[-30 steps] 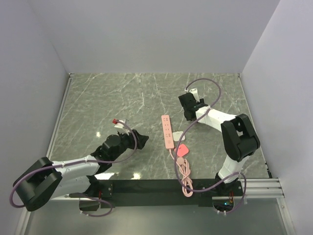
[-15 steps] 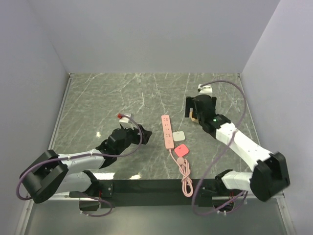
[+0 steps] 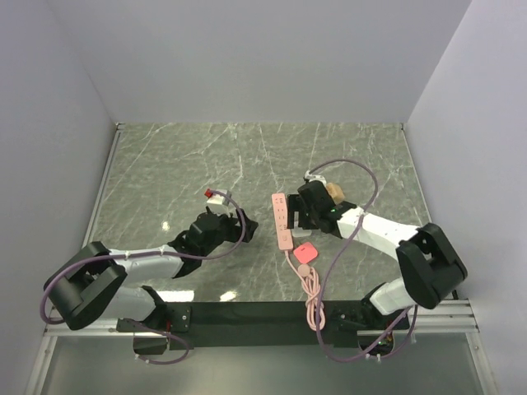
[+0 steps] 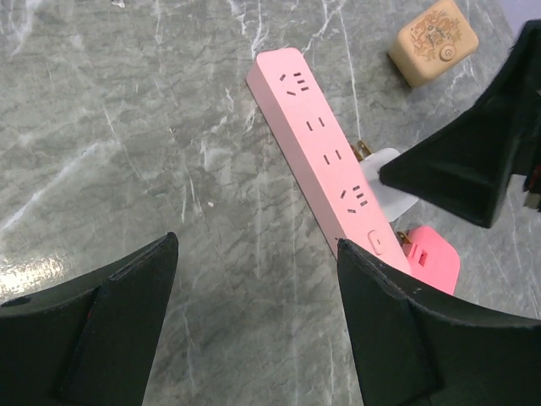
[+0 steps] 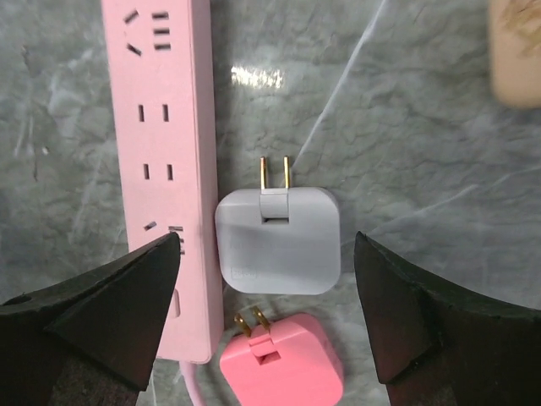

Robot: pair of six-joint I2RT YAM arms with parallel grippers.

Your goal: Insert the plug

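The plug [image 5: 283, 364], a coral-pink square block with brass prongs, lies flat beside the cord end of the pale-pink power strip [image 5: 165, 169]. The plug [image 3: 306, 252] and the strip [image 3: 282, 220] also show from above. My right gripper [image 5: 266, 241] hangs open over a grey-white square plug [image 5: 279, 241], one finger on each side of it, holding nothing. The coral plug lies just below that. My left gripper [image 4: 256, 245] is open and empty over bare table, left of the strip [image 4: 325, 156]. The plug [image 4: 427, 258] shows past its right finger.
A tan cube [image 4: 433, 42] sits on the table behind the right gripper [image 3: 306, 216], seen from above as the tan cube [image 3: 336, 191]. The strip's coiled pink cord [image 3: 311, 288] runs toward the near edge. White walls close off the green marble table [image 3: 181, 164].
My right arm swung from the back right down to the plugs beside the strip and its jaws widened. The tan cube now lies free behind it. My left gripper crept toward the strip.
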